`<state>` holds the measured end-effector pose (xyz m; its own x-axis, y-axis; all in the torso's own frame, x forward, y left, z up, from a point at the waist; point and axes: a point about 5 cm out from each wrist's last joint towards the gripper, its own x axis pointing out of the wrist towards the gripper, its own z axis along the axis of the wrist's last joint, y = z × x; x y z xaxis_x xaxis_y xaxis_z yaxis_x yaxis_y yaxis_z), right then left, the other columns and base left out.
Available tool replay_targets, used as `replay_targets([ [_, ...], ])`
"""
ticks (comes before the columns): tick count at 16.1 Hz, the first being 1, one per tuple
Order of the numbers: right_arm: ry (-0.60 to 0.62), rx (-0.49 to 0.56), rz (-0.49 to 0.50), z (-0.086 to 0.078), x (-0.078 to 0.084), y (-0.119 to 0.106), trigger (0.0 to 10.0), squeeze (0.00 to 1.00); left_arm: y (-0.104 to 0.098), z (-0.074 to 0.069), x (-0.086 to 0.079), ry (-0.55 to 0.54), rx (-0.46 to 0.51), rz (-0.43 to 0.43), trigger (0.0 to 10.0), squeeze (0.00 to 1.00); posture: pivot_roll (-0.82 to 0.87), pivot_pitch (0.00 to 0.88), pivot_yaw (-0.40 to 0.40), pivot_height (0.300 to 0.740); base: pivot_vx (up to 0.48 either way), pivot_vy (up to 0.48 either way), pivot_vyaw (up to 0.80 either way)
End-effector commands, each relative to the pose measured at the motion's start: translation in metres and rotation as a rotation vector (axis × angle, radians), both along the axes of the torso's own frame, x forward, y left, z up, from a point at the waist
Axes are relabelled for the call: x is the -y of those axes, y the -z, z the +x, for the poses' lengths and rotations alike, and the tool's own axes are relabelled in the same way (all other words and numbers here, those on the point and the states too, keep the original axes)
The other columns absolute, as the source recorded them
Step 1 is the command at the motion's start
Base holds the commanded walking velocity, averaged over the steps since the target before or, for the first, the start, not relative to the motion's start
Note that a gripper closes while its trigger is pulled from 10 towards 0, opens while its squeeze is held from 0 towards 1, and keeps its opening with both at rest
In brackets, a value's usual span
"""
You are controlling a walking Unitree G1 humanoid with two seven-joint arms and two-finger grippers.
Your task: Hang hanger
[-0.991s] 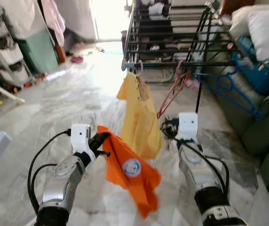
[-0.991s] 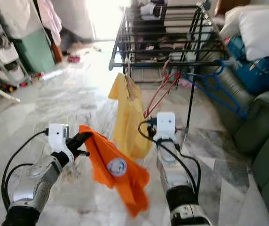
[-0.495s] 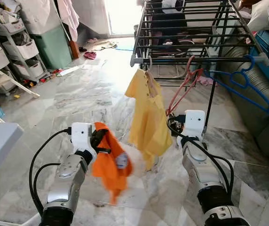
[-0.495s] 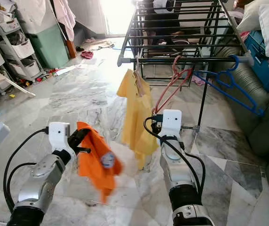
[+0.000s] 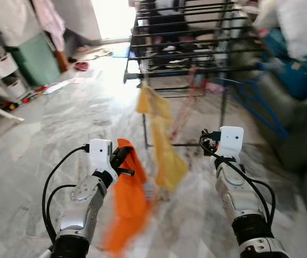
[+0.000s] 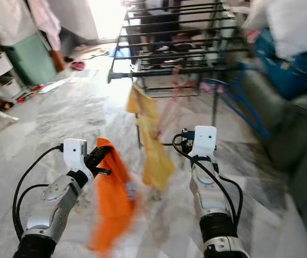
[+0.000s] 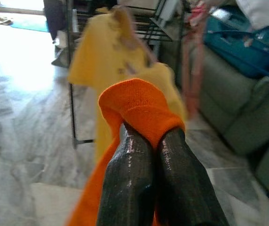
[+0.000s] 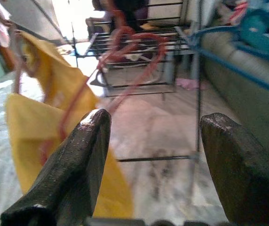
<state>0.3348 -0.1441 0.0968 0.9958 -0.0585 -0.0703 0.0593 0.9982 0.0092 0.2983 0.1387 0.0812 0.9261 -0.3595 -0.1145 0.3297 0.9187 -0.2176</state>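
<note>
Left gripper (image 5: 122, 157): raised in front of the robot at the left, its two black fingers pressed together on a fold of an orange knitted cloth (image 5: 129, 201); in the left wrist view the fabric (image 7: 137, 106) wraps over both fingertips.

Orange cloth: hangs down from the left gripper, blurred, its lower end trailing toward the pale marble floor (image 5: 62, 118).

Right gripper (image 8: 151, 155): held up at the right, level with the left one, fingers spread wide apart with nothing between them.

Ahead of the right gripper: a red wire hanger (image 8: 125, 52), blurred, hooked on the front rail of a black metal drying rack (image 5: 185, 43).

Yellow garment (image 5: 161, 142): hangs from the same front rail, just beside the red hanger on the robot's left, between the two arms and beyond them, near the orange cloth; whether they touch cannot be told.

Blue plastic hanger (image 5: 247, 94): hangs at the rack's right end, badly smeared.

Drying rack: stands on the marble floor straight ahead, dark clothes lying on its upper bars.

Right of the rack: a grey-green sofa (image 5: 304, 140) with a white pillow (image 5: 301, 27) and blue things on it.

Far left: a green bin (image 5: 35, 62) and white shelves (image 5: 0, 70) against the wall, small items scattered on the floor nearby.
</note>
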Motion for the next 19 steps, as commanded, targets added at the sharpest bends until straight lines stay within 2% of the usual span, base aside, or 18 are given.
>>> replay_targets([
  [1, -0.022, 0.008, -0.011, 0.0, -0.007, -0.003, 10.0, 0.0, -0.006, 0.003, -0.005, -0.008, 0.027, 0.004, 10.0, 0.0, -0.05, 0.002, 0.108, 0.74, 0.409, 0.0, 0.0],
  [4, -0.017, 0.013, -0.028, -0.001, -0.005, -0.003, 10.0, 0.0, -0.006, 0.001, -0.003, 0.001, 0.029, -0.001, 10.0, 0.0, -0.05, 0.0, 0.106, 0.74, 0.309, 0.0, 0.67],
  [7, -0.026, 0.012, -0.027, -0.001, -0.007, -0.003, 10.0, 0.0, -0.004, -0.001, -0.003, 0.008, 0.024, -0.001, 10.0, 0.0, -0.05, 0.0, 0.096, 0.74, 0.0, 0.0, 0.61],
  [11, -0.031, 0.019, -0.03, -0.001, -0.008, -0.004, 10.0, 0.0, -0.004, -0.004, -0.005, 0.022, 0.037, 0.004, 10.0, 0.0, -0.05, 0.001, 0.094, 0.74, 0.0, 0.0, 0.0],
  [16, -0.017, 0.017, 0.012, 0.001, -0.014, -0.009, 10.0, 0.0, -0.007, -0.004, -0.018, 0.088, 0.044, 0.035, 10.0, 0.0, -0.04, 0.004, 0.107, 0.74, 0.0, 0.0, 0.0],
  [19, -0.006, -0.019, 0.062, 0.009, -0.026, -0.013, 10.0, 0.0, -0.009, -0.004, -0.017, 0.148, 0.039, 0.04, 10.0, 0.0, -0.04, 0.01, 0.109, 0.74, 0.0, 0.0, 0.0],
])
